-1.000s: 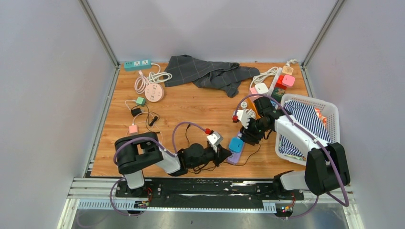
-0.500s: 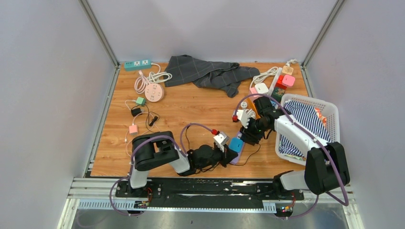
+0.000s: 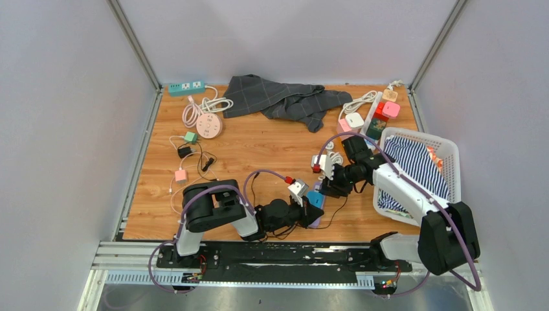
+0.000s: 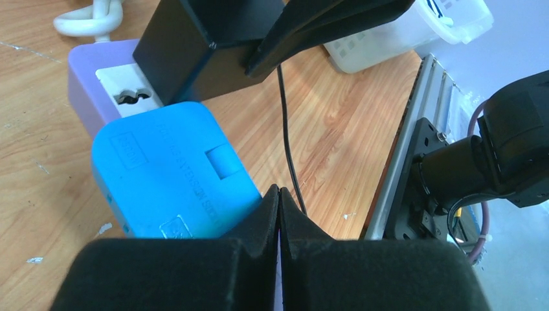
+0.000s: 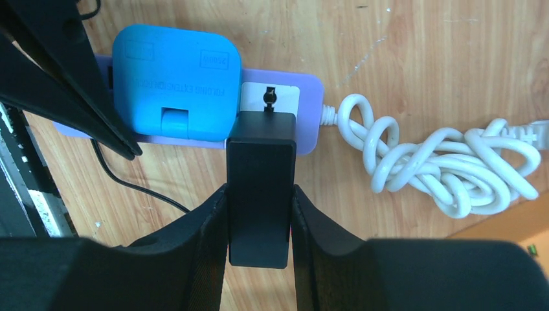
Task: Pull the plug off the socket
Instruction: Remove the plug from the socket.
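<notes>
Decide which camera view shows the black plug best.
The right wrist view: the black plug sits centred and large, clamped by the right hand at the purple socket strip. The left wrist view catches only its side at the top edge. In the top view it is too small to pick out.

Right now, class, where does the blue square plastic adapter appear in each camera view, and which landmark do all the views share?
Top external: the blue square plastic adapter is low, just right of centre.
Left wrist: left of centre, filling much of the lower middle.
Right wrist: upper left.
Shared landmark: the purple power strip that it sits on.
</notes>
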Tool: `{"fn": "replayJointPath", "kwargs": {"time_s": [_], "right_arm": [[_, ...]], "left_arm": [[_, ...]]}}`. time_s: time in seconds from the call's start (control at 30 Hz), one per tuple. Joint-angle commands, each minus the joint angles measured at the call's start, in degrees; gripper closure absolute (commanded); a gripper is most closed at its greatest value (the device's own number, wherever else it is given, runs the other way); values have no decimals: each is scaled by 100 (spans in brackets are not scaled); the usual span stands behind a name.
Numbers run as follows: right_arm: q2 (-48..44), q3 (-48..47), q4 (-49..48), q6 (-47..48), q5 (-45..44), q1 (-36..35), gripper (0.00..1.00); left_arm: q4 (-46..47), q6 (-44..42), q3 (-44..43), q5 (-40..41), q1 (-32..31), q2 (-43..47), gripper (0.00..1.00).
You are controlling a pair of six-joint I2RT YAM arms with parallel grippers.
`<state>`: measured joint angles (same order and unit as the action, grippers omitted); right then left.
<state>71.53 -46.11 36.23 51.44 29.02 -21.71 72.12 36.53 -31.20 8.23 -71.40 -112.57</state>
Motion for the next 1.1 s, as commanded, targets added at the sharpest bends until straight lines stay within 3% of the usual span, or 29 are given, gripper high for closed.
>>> {"fn": "replayJointPath", "kwargs": {"time_s": [0.0,0.13,0.4,0.73,0.9,1.07], "right_arm": [[318,9,477,-79,358,-252,100],[377,-36,-97,-727,-1076,-132,100],[513,-195,513,-349,-380,-69,100],[607,-243,501,-468,-676,-65,100],[705,-324,1013,-70,192,-233,100],[393,-364,454,-650,-740,33,100]], "left_arm": [[-870,-67,103,250,38,-305,100],[-876,-65,99,249,38,-304,100],[-847,-76,105,200,47,-326,100],[-558,-35,99,-281,155,-451,100],[-504,9,118,-329,191,-469,100],[-380,38,133,-456,227,-514,100]]}}
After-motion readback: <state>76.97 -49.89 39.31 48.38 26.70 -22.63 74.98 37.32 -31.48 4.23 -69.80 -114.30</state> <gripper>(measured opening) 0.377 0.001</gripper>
